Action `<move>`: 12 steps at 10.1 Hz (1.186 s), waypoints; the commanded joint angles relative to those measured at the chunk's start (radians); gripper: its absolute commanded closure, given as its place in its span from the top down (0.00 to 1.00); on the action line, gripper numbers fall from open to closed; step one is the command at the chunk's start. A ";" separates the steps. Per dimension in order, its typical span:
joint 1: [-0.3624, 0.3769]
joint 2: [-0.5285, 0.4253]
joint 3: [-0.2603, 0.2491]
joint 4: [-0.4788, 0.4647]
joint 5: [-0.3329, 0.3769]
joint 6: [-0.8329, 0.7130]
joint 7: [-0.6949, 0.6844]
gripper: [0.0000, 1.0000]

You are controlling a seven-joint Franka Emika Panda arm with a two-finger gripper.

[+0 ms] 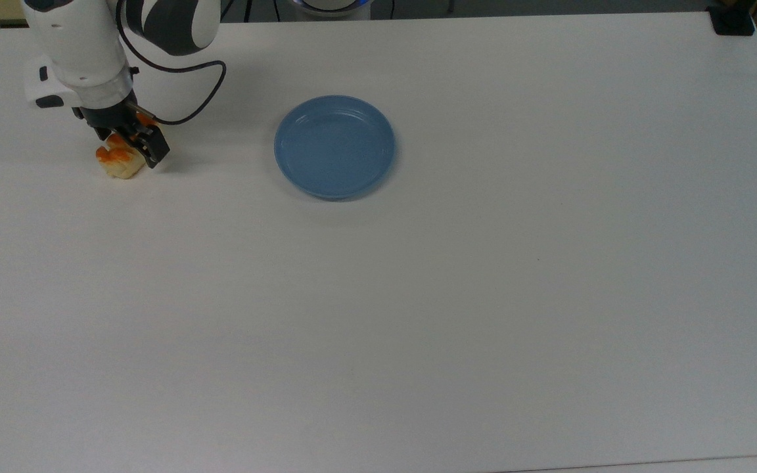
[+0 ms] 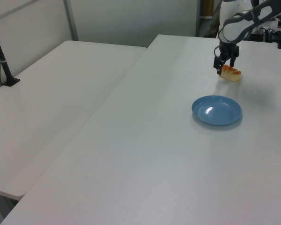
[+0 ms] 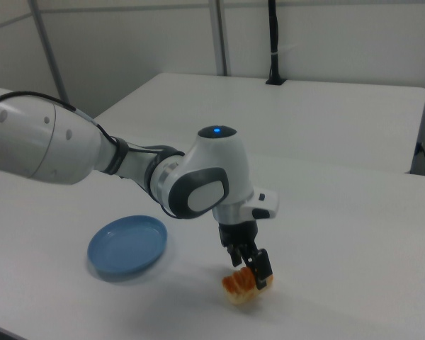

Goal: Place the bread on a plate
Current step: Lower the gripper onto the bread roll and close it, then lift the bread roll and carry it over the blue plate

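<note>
Top view: bread [image 1: 117, 162] lies on the white counter [image 1: 483, 295] at upper left of the frame, its far end covered by the end effector [image 1: 130, 140]. End effector lowered over the loaf, fingers spread and straddling it, one black finger [image 1: 155, 150] down just beside the loaf's right side; not closed on it. Plate [image 1: 334, 146] sits empty at upper centre, well apart from the bread.

Left view: end effector [image 2: 224, 63] at upper right of the frame, directly over the bread [image 2: 231, 73]; plate [image 2: 217, 110] below it in the frame, right of centre.

Right view: end effector [image 3: 249, 266] at lower centre, fingers astride the bread [image 3: 244, 287]; plate [image 3: 127, 246] at lower left.
</note>
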 commanded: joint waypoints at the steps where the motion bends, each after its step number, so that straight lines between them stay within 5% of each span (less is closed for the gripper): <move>1: 0.007 0.021 -0.035 -0.038 0.015 0.037 -0.058 1.00; 2: 0.007 0.026 -0.035 -0.037 0.015 0.057 -0.059 0.92; 4: 0.011 0.026 -0.033 -0.038 0.016 0.062 -0.114 0.22; 5: 0.020 0.023 -0.030 -0.037 0.019 0.060 -0.105 0.13; 7: 0.028 -0.009 -0.012 -0.024 0.021 0.028 -0.070 0.14; 12: 0.103 -0.098 0.212 0.034 0.019 -0.127 0.138 0.30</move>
